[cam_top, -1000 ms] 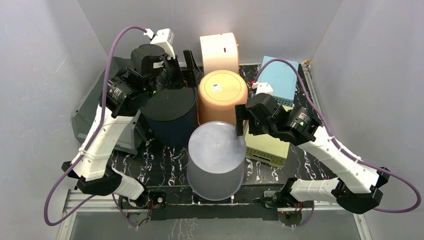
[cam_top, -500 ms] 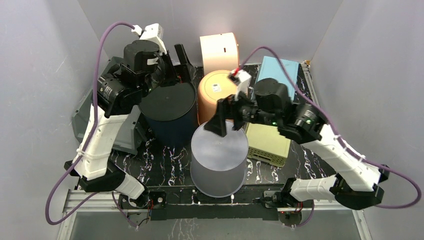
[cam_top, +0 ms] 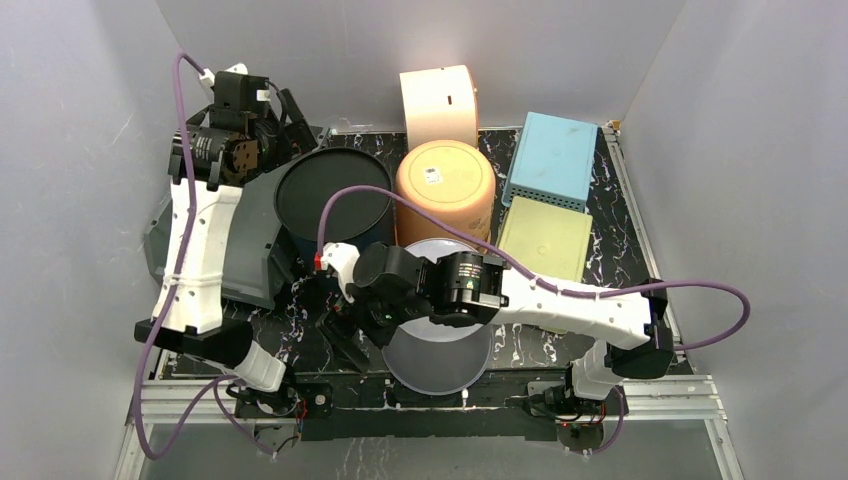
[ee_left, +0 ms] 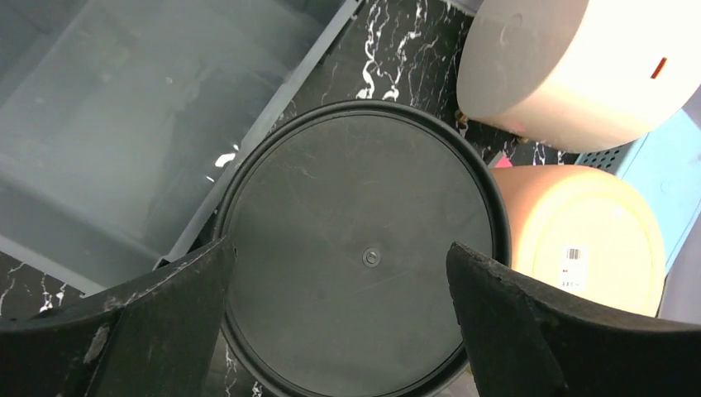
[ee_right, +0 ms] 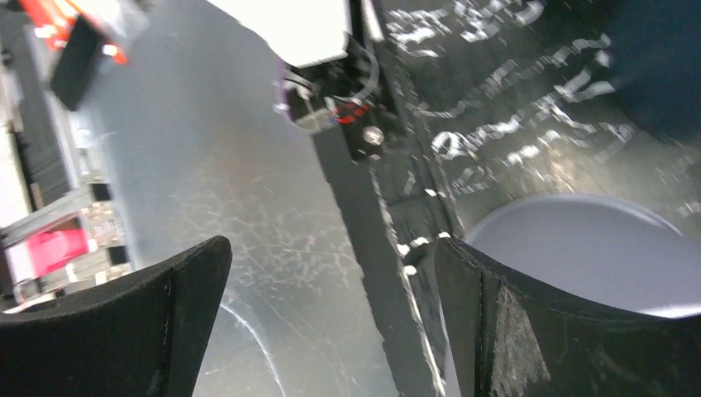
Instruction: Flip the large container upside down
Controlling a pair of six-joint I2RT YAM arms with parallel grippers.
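Overhead view, with both wrist views. My left arm rises tall at the far-left corner, its forearm near vertical and the wrist bent over. My left pincer (cam_top: 290, 108) hangs above the dark blue container (cam_top: 335, 200), touching nothing. In the left wrist view this pincer (ee_left: 339, 252) is spread wide, and the container's round black top face (ee_left: 355, 256) fills the gap between its fingers.

My right arm lies low, reaching leftward from its base across the front of the desk (cam_top: 285, 320). Its forearm passes over the large grey container (cam_top: 440, 350). My right pincer (cam_top: 348, 338) points down just left of that container, with its fingers parted and nothing between them. The right wrist view is blurred. It shows the parted pincer (ee_right: 326, 248) above the desk's front edge, with the grey container's round face (ee_right: 579, 248) at lower right.

The large grey container stands at front centre with a flat closed face upward.

Markings: the orange container (cam_top: 445, 185) carries a small white barcode sticker (cam_top: 433, 173) on its upper face, and the print is too small to read. The cream cylinder (cam_top: 438, 100) lies on its side at the rear and bears a short dark mark, which looks red in the left wrist view (ee_left: 659, 66).

A light blue perforated basket (cam_top: 555, 160) sits at rear right, with a pale green box (cam_top: 545, 240) just in front of it.
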